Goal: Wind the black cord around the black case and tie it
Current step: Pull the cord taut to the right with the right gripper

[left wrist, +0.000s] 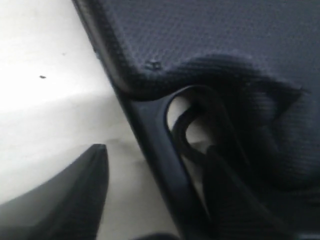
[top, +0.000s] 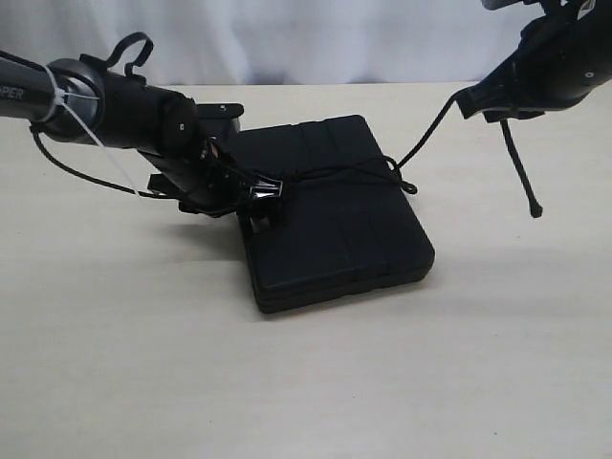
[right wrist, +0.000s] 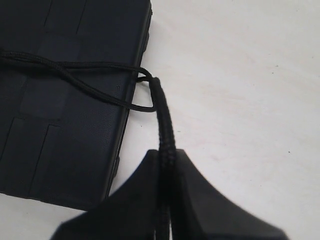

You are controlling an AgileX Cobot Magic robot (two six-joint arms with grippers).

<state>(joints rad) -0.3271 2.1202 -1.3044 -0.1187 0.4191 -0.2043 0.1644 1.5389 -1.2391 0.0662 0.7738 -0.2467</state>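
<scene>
Flat matte black ribbed plastic case (top: 335, 229) lies w/ long thin black braided cord (right wrist: 163, 115) crossed over its lid. R gripper (right wrist: 165, 160) pinches cord, which runs from its fingertips to case edge. L gripper (top: 260, 199) gapes wide astride case's other edge, gripping nothing. Wrap seems partly done; knot prob. left.

Pale cream table (top: 306, 382), smooth and matte, stretching from the near edge to a white backdrop (top: 316, 38) at the far side. Flat on it, about mid-scene and a little to the right, a black case (top: 335, 229), set slightly askew to the table's far edge. Soft grey shadow (top: 215, 234) on the tabletop just left of the case. At the case's right edge, toward the far side, a small loop of black cord (top: 409, 187) poking out over the tabletop; touching it or not, unclear. A few tiny dark specks (left wrist: 42, 77) on the surface near the case.
</scene>
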